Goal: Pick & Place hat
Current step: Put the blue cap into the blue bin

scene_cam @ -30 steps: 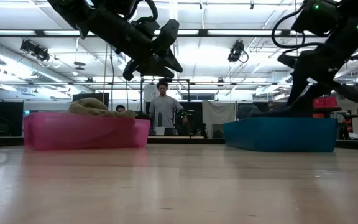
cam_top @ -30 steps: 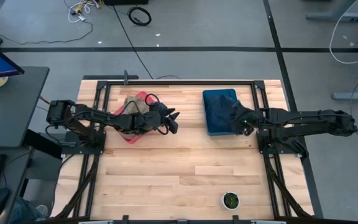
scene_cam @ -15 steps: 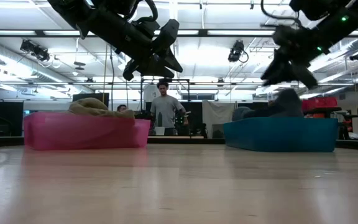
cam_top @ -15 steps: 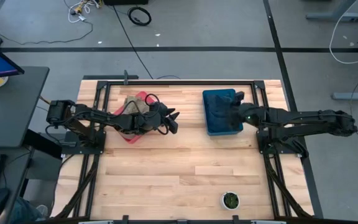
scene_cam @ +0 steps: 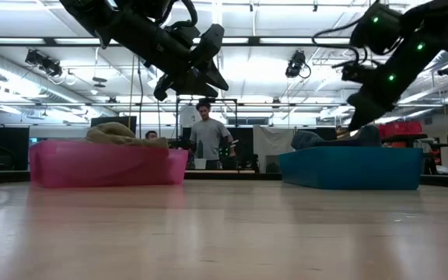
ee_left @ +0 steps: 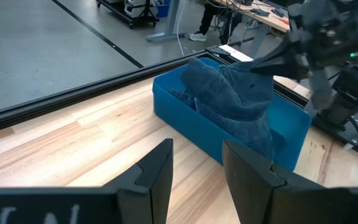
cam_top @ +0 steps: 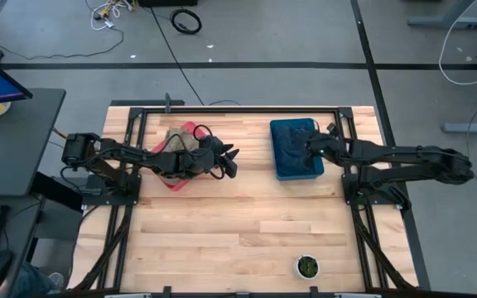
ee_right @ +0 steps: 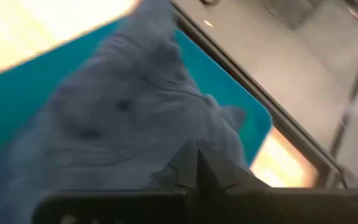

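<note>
A blue denim hat [cam_top: 292, 145] [ee_left: 235, 99] [ee_right: 123, 106] sits in a blue bin [cam_top: 292, 173] on the table's far right. It rises above the bin's rim [scene_cam: 348, 169]. My right gripper [cam_top: 309, 147] [scene_cam: 358, 118] [ee_right: 196, 155] is shut at the hat's top, over the bin. My left gripper [cam_top: 232, 161] [ee_left: 197, 168] hangs open in the air between the two bins and touches nothing. A tan hat [cam_top: 178, 138] [scene_cam: 115, 132] lies in a pink bin [cam_top: 172, 181] [scene_cam: 107, 165] under the left arm. My right gripper is shut on the denim hat's upper cloth [ee_left: 253, 78], at the side toward the table's right. The fingers [ee_right: 188, 168] slant down from the right. Their own tips hide the place of contact. The hat's lower part rests in the bin.
A small potted plant [cam_top: 306, 266] stands near the table's near edge. Bare wood lies between the bins and across the near half. A black frame rail runs round the table. A person [scene_cam: 204, 140] stands in the room beyond.
My right gripper has come up out of the blue bin's right near part and moved over the bin toward the far left. The denim hat's right part has been drawn up higher than it lay before.
</note>
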Available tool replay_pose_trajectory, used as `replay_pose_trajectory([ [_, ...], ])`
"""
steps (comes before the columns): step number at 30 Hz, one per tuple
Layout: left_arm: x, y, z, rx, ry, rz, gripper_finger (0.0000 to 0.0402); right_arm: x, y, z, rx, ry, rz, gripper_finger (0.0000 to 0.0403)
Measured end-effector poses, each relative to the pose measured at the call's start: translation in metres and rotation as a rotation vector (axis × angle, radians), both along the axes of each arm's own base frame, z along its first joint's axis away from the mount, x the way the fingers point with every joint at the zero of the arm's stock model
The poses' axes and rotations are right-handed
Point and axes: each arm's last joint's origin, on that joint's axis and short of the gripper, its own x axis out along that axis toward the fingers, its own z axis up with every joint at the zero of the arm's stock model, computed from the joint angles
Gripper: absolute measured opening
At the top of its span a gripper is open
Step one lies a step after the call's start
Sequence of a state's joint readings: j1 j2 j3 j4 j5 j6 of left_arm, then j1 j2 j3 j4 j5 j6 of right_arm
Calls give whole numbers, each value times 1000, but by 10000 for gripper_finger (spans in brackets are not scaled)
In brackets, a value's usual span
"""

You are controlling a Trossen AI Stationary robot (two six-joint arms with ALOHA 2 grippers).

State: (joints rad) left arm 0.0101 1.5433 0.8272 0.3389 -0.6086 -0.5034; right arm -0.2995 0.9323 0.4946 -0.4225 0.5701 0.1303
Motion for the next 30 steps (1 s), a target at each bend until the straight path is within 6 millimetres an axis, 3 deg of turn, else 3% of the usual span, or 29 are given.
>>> replay_pose_trajectory([
  [5,0,0,0,0,0,0,142,5,-10,-16,106,-8,-121,5],
  [21,0,0,0,8,6,-3,142,33,-39,-67,244,78,-141,1],
  [25,0,0,0,65,43,-26,142,31,-40,-64,265,97,-128,1],
  [30,-2,-3,9,116,40,-54,142,34,-36,-26,333,108,-114,20],
])
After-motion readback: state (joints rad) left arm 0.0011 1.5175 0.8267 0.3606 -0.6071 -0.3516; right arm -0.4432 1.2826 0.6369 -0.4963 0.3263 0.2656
